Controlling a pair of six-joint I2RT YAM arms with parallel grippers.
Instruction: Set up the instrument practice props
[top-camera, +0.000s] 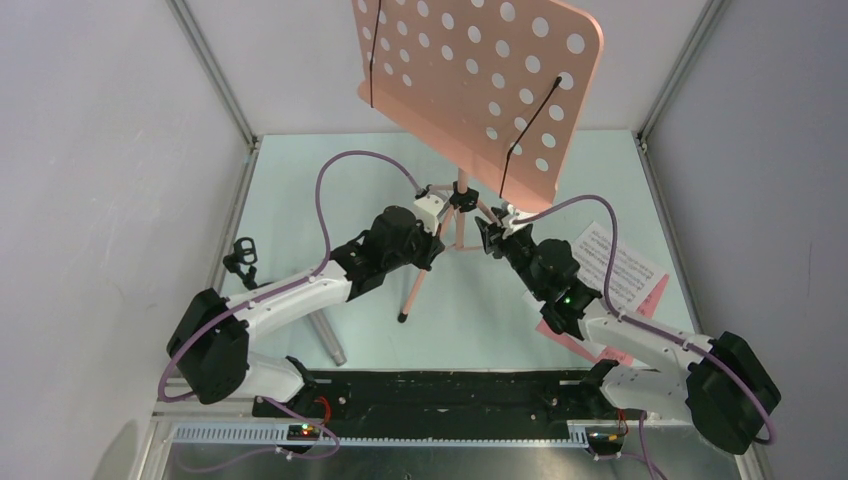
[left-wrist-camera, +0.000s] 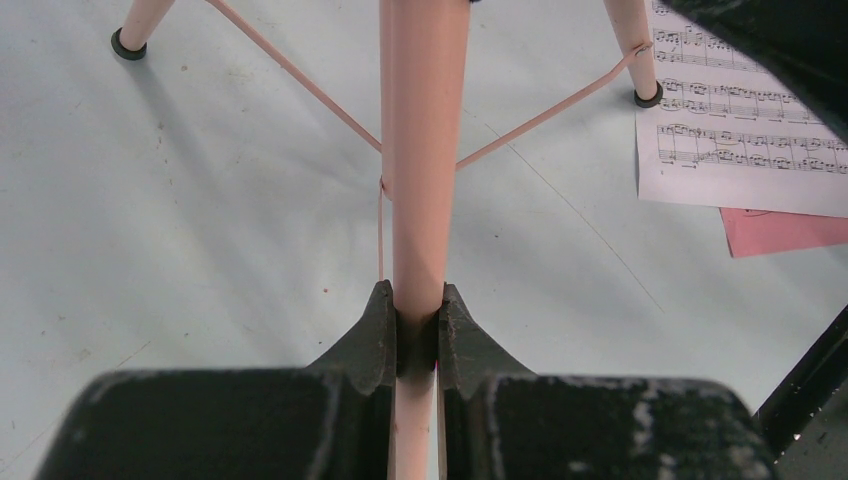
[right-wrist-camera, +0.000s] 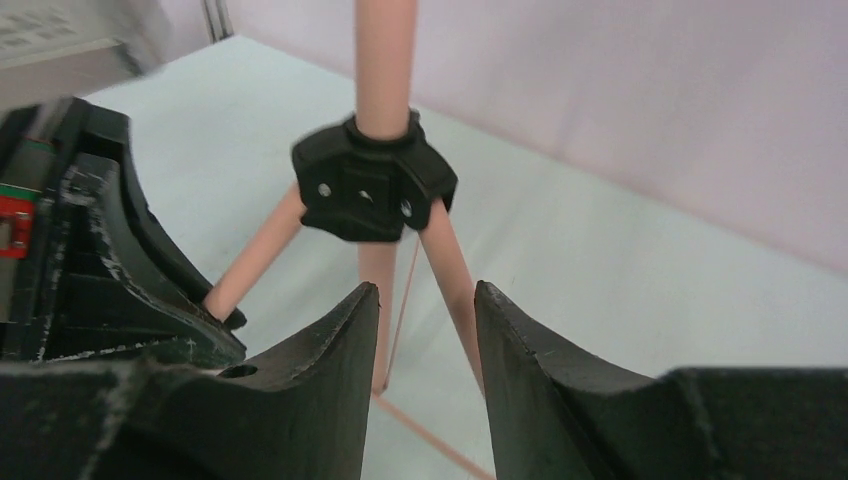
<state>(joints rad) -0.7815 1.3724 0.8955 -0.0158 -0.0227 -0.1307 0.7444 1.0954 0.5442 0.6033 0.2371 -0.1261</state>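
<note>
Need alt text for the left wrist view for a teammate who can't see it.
The left gripper is clamped on a salmon-pink tube of the music stand. Beyond, two stand legs with black feet rest on the pale table, and a white sheet-music page overlaps a pink page at upper right.

Stand (top-camera: 480, 70) centre, pages (top-camera: 625, 265) right, mic stand (top-camera: 240, 258) left; open table (top-camera: 300, 200) between.

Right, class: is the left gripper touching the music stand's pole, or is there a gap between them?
Touching. The left wrist view shows the left gripper closed on the music stand pole, with its black inner faces pressed against the pink tube on both sides and no gap.
</note>
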